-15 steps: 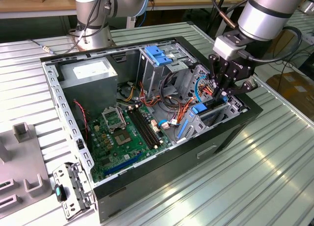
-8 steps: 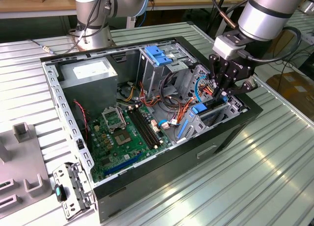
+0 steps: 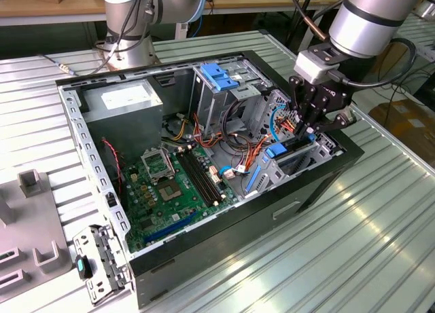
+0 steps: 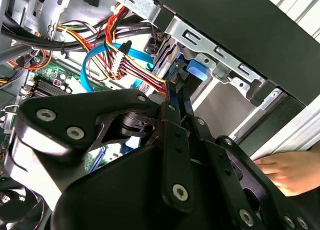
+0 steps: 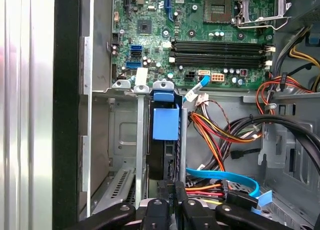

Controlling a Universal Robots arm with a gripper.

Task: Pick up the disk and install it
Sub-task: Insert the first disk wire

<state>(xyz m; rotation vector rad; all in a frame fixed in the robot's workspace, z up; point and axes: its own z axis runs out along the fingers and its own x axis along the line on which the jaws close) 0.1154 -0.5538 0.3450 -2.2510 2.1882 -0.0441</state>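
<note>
The disk (image 3: pixel 277 151) stands on edge in the drive bay at the front corner of the open computer case (image 3: pixel 95 150), on the exterior view's right. Its blue plastic rail and tab (image 5: pixel 165 122) show between the bay's metal walls in the first wrist view, and the blue tab (image 4: pixel 192 70) shows past the fingertips in the second wrist view. My gripper (image 3: pixel 304 128) hangs over the disk's near end. Its black fingers (image 5: pixel 187 210) are drawn close together on the disk's edge. The disk's label is hidden.
Red, yellow and blue cables (image 5: pixel 220 140) crowd the space beside the bay. The motherboard (image 3: pixel 170 184) and power supply (image 3: pixel 126 99) fill the case's other half. A blue bracket (image 3: pixel 219 75) sits in the upper bay. A person's hand (image 4: pixel 290 170) rests outside the case. A second arm's base (image 3: pixel 129 28) stands behind.
</note>
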